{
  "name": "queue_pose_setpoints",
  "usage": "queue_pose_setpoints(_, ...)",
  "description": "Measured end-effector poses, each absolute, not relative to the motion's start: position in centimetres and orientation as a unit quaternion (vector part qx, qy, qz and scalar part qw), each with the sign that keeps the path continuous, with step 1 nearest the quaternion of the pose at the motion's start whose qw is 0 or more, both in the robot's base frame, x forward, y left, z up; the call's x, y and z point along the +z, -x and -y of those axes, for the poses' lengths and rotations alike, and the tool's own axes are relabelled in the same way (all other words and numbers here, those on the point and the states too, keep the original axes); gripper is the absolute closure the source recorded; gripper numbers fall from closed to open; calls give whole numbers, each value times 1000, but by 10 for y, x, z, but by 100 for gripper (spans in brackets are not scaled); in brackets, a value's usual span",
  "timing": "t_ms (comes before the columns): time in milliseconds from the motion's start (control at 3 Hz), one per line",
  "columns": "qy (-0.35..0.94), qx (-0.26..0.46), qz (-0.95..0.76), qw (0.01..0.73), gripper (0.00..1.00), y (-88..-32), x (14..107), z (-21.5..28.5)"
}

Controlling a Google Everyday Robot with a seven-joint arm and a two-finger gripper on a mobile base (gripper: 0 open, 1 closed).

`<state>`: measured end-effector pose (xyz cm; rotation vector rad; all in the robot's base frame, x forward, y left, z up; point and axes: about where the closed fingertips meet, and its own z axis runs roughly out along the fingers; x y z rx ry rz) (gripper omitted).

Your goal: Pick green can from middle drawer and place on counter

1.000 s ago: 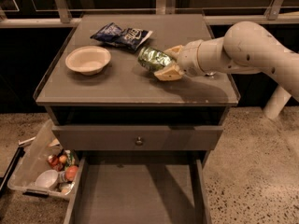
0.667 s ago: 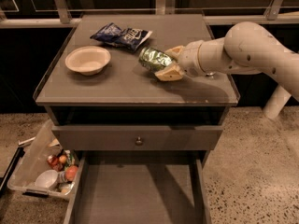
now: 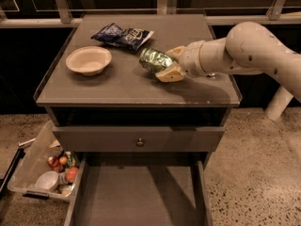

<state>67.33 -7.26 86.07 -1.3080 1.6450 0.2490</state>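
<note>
Your gripper [image 3: 168,64], centre-right of frame, is releasing the green can [image 3: 154,60] on its side, low over the counter [image 3: 117,84]. The middle drawer [image 3: 141,192] gapes at the bottom. Apparently only finishing the release is left.

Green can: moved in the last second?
No. The green can, tilted in the end effector over the counter, sits just as far right of the bowl as before.

Shiny metal green can [image 3: 153,60], being released by smooth plastic gripper [image 3: 166,64], over matt counter [image 3: 117,87]
</note>
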Motion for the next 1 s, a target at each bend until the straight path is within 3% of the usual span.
queue_pose_setpoints(333, 539, 103, -677, 490, 11, -673, 861, 73)
queue_pose_setpoints(667, 539, 103, -677, 490, 0, -673, 861, 73)
queue_pose_setpoints(1000, 539, 103, -677, 490, 0, -673, 861, 73)
